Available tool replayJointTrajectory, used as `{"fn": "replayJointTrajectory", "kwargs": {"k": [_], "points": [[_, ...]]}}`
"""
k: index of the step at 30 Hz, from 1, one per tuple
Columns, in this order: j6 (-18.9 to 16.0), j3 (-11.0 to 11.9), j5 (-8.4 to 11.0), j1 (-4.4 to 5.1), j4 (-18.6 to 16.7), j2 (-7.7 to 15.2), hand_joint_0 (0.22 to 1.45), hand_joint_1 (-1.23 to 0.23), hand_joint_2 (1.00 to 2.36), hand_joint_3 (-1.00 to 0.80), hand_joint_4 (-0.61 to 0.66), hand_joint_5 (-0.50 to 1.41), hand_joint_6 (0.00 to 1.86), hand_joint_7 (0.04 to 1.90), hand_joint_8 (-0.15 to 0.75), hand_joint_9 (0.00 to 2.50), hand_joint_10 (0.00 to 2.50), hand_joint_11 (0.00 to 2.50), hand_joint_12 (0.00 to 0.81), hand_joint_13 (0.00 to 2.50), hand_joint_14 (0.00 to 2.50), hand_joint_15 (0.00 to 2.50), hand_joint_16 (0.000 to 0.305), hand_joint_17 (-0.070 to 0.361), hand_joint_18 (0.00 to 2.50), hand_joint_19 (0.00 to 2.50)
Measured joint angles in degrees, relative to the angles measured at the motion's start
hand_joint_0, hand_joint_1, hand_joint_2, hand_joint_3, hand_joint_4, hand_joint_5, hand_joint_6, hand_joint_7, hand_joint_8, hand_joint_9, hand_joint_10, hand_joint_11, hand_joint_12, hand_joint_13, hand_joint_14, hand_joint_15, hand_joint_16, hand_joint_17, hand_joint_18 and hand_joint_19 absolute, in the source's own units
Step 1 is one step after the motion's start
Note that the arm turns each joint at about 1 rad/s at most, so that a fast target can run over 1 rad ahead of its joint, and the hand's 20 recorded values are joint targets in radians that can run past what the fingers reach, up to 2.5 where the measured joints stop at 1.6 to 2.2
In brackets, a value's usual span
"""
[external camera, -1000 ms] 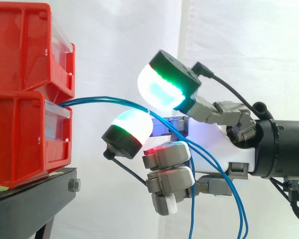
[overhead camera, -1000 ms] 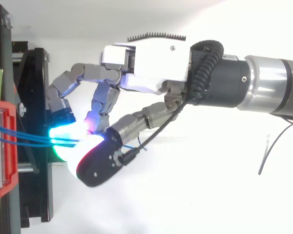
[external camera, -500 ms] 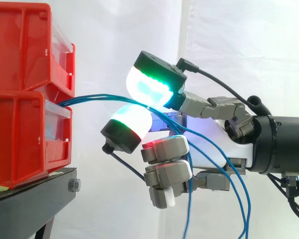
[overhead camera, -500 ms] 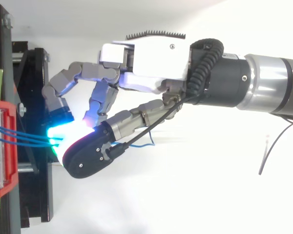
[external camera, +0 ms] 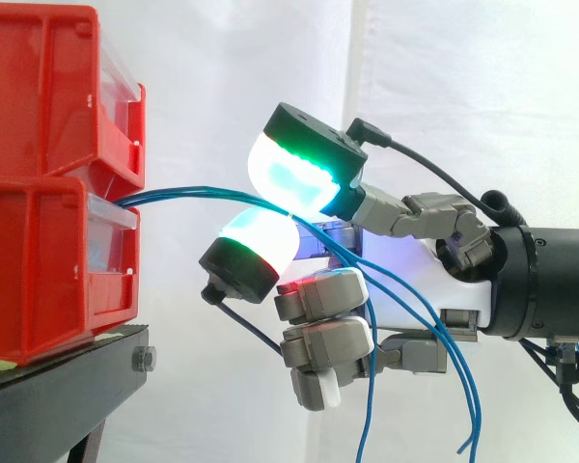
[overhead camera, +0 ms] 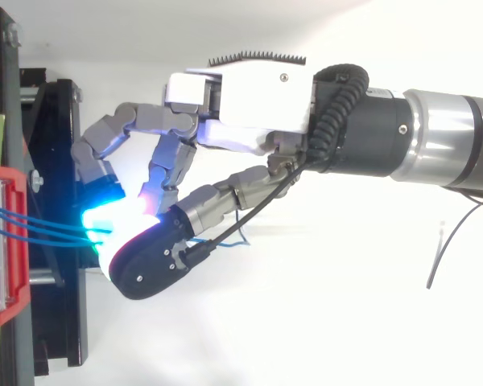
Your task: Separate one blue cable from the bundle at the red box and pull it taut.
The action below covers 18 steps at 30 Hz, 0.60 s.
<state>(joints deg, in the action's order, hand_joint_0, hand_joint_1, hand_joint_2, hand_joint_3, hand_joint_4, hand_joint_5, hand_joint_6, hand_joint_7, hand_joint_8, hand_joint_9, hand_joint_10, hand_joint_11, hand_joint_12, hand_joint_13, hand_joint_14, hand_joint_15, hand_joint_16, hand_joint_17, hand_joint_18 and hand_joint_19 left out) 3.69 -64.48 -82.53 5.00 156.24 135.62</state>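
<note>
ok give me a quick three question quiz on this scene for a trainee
1. True or false: the hand is open and clear of the blue cables.
2. What do the red bins stand on? A: a black stand. B: a white table. C: a wooden shelf.
3. Fill the gap: past the hand, the cables hang ____.

Key: 1 false, two glowing pads pinch the cables between them. 2 A. 3 down.
</note>
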Motion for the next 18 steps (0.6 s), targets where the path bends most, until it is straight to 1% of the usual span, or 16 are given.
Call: {"fn": "replayJointTrajectory", "kwargs": {"k": [9,12,14,18], "points": [[0.0,0.0,0.00,0.01,0.1,0.0,0.62,-0.94,1.00,-0.50,-0.01,-0.11,0.90,1.33,0.275,1.30,0.03,1.46,0.331,1.22,0.03,1.42,0.048,0.108,0.89,0.90],[0.0,-0.1,0.00,0.01,0.1,0.0,0.58,-0.94,1.00,-0.50,0.01,-0.10,0.89,1.30,0.284,1.31,0.03,1.46,0.337,1.23,0.03,1.41,0.048,0.109,0.89,0.91],[0.0,-0.1,0.00,0.01,0.1,0.0,0.55,-0.93,1.00,-0.50,0.01,-0.10,0.89,1.30,0.286,1.32,0.03,1.46,0.345,1.23,0.03,1.40,0.049,0.111,0.90,0.90],[0.0,-0.1,0.00,0.01,0.1,0.0,0.53,-0.89,1.00,-0.50,-0.03,-0.09,0.88,1.31,0.287,1.35,0.03,1.46,0.350,1.25,0.03,1.41,0.050,0.112,0.91,0.91]]}}
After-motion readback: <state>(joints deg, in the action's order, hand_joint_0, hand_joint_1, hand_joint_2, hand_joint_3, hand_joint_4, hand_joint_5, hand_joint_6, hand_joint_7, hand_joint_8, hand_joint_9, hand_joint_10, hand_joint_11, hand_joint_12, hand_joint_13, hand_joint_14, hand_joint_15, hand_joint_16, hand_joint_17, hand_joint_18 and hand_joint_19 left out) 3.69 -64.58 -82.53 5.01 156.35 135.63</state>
